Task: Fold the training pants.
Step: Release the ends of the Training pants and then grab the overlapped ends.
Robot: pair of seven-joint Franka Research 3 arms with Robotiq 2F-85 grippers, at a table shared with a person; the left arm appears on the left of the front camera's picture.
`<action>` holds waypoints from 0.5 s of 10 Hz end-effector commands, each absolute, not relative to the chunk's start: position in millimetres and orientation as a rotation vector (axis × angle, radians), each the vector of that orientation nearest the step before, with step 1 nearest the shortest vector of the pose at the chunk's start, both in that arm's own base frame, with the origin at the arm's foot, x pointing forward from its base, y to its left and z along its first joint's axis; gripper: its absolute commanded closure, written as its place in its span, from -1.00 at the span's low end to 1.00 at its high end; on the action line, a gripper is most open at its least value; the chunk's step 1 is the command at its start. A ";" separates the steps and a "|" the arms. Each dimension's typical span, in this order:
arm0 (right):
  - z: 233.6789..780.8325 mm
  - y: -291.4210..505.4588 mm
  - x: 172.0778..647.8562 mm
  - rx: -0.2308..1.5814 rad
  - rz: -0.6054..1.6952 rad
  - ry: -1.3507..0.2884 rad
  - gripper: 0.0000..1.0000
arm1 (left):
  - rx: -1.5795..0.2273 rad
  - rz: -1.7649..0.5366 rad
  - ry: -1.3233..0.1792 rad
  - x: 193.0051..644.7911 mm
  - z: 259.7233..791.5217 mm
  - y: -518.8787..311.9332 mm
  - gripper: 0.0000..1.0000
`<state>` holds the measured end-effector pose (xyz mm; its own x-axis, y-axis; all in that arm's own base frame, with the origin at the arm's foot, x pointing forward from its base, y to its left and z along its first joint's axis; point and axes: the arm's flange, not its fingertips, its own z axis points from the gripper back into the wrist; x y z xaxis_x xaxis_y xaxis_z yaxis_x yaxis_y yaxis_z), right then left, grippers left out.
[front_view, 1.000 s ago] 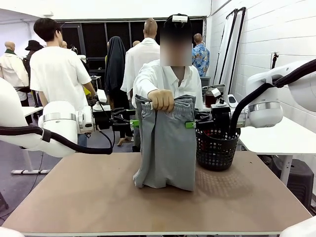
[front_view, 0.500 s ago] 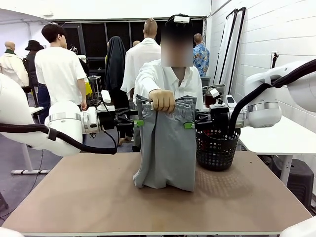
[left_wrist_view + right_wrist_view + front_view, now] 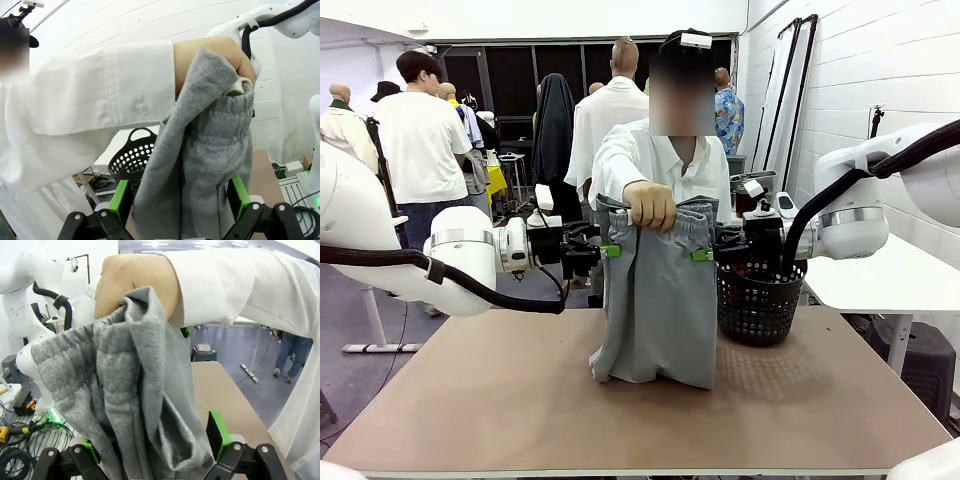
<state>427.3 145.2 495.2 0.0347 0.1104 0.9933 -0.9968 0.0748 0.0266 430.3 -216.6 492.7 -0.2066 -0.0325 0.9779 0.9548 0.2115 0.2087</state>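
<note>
Training pants (image 3: pixel 660 300): centre frame, hung from person's hand (image 3: pixel 650 205), hems on table (image 3: pixel 470 400)
Left gripper (image 3: pixel 610 251): wide open astride pants' left edge, gripping nothing
Right gripper (image 3: pixel 702 255): wide open astride right edge, gripping nothing

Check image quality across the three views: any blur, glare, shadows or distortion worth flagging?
Front view: even light, sharp, soft shadows under the training pants and basket on the table. Left wrist view: wide-angle bending of the wall lines, bright wall nearly washed out. Right wrist view: the pants' knit is crisp up close, the person's white sleeve glares slightly.
</note>
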 end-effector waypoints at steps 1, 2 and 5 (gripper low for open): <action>494.9 149.2 421.9 1.126 1.187 -1.117 -1.00 | -0.952 -1.226 -1.460 435.3 490.9 -224.5 -1.00; 495.2 149.4 421.7 1.126 1.189 -1.117 -1.00 | -0.958 -1.236 -1.451 436.1 491.3 -226.4 -1.00; 492.5 153.2 422.3 1.187 1.175 -1.107 -1.00 | -0.999 -1.268 -1.399 438.6 490.5 -234.9 -1.00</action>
